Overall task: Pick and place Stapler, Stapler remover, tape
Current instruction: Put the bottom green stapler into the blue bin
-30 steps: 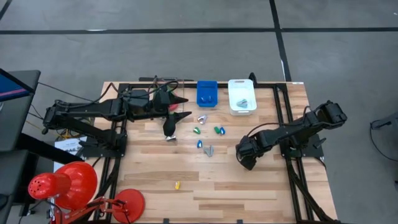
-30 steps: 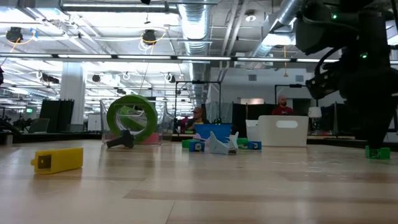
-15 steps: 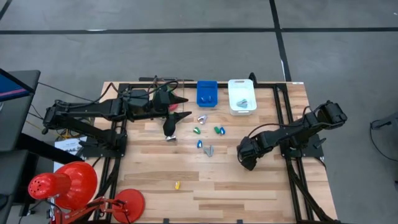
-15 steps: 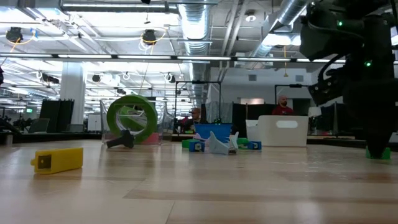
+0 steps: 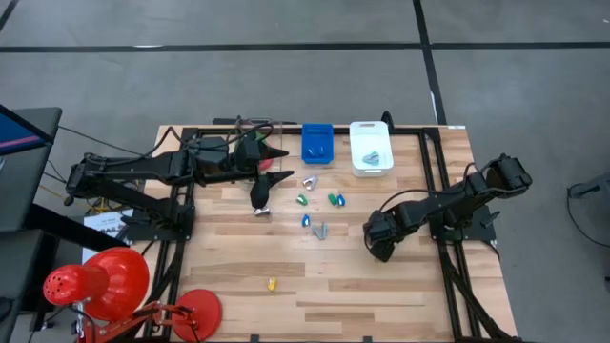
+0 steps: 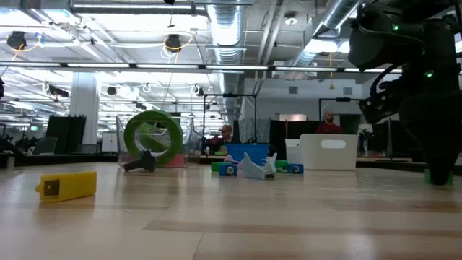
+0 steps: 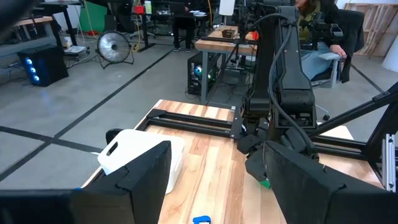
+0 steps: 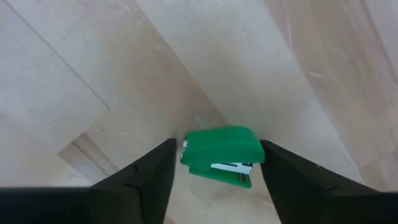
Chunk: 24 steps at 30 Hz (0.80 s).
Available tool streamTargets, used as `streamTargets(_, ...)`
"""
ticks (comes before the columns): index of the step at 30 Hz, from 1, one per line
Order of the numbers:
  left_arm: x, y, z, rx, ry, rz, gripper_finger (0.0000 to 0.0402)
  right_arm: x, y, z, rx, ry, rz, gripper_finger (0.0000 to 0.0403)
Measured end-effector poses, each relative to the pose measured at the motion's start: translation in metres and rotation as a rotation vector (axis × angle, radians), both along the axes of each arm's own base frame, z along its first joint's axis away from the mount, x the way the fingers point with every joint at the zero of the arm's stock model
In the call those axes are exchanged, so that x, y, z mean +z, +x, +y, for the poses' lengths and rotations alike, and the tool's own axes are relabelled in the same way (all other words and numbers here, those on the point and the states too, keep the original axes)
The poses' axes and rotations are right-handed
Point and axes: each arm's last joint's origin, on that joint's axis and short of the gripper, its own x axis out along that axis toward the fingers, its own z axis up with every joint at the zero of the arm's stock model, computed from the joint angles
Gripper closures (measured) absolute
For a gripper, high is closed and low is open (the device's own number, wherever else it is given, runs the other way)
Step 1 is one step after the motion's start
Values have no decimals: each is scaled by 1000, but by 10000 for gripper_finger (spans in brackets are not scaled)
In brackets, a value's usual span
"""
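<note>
1. The green stapler (image 8: 219, 155) lies on the table (image 5: 381, 295) between the right gripper (image 8: 214, 167) fingers, skewed to them; closing unevenly could twist it or squirt it sideways.
2. That gripper's fingers flank the stapler with small gaps, not yet pinching it.
3. The left gripper (image 5: 276, 164) hovers with fingers spread and empty, above the far-left table area, near a green tape roll (image 6: 152, 139).

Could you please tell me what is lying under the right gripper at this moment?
A small green stapler lies on the pale wooden table between the right gripper's open dark fingers, showing its silver metal front. From above, the gripper covers it completely.
</note>
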Motion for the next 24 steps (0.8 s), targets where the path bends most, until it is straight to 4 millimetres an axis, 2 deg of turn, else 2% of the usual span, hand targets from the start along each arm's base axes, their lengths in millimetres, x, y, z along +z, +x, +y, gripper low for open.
streamTargets(6, 0, 0, 0, 0, 0, 0, 156, 0, 0, 0, 0, 0, 0, 232)
streamTargets(15, 0, 0, 0, 0, 0, 0, 156, 0, 0, 0, 0, 0, -3, 205)
streamTargets(24, 0, 0, 0, 0, 0, 0, 156, 3, 6, 1, 5, 11, -38, 233)
